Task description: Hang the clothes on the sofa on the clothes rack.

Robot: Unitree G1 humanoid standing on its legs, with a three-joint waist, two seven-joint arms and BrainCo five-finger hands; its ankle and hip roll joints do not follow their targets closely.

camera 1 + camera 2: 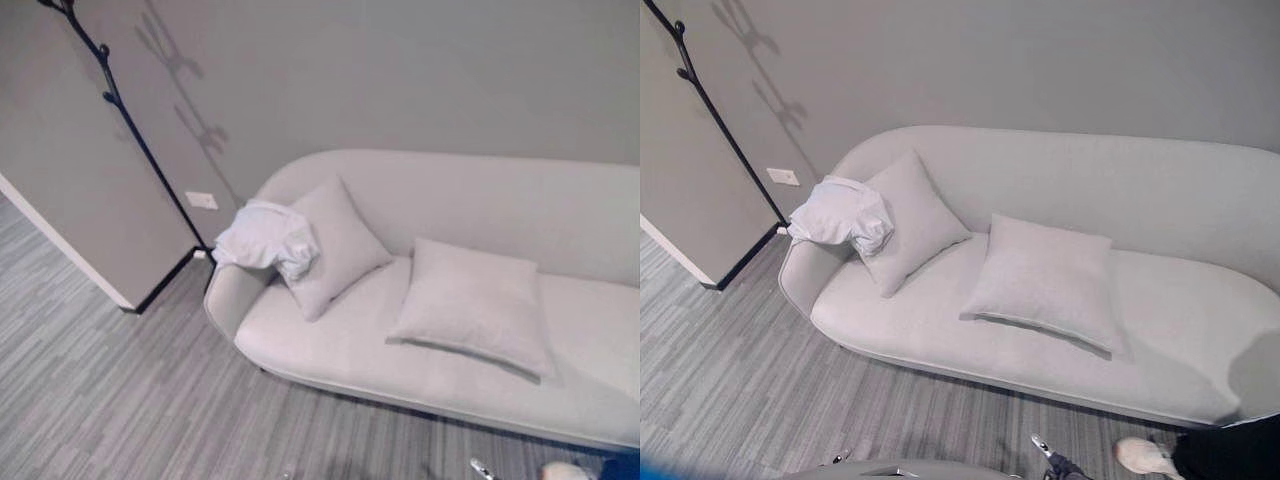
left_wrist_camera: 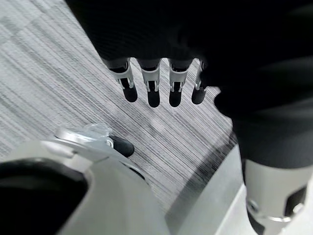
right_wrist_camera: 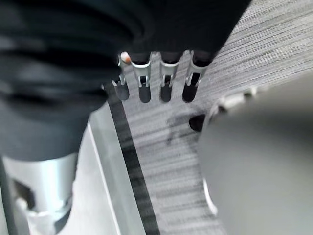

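Note:
A crumpled white garment (image 1: 264, 238) lies on the left armrest of a light grey sofa (image 1: 420, 350), partly against a pillow; it shows too as the garment (image 1: 841, 214). A thin black clothes rack (image 1: 125, 115) with small pegs stands by the wall, left of the sofa, its pole (image 1: 710, 105) leaning across the view. My left hand (image 2: 152, 83) hangs over the grey striped floor, fingers straight, holding nothing. My right hand (image 3: 155, 83) also hangs above the floor with straight, empty fingers.
Two grey pillows (image 1: 335, 245) (image 1: 472, 303) rest on the sofa seat. A wall corner with dark skirting (image 1: 160, 285) juts out left of the sofa. A person's shoe (image 1: 1145, 457) shows at the lower right on the striped carpet.

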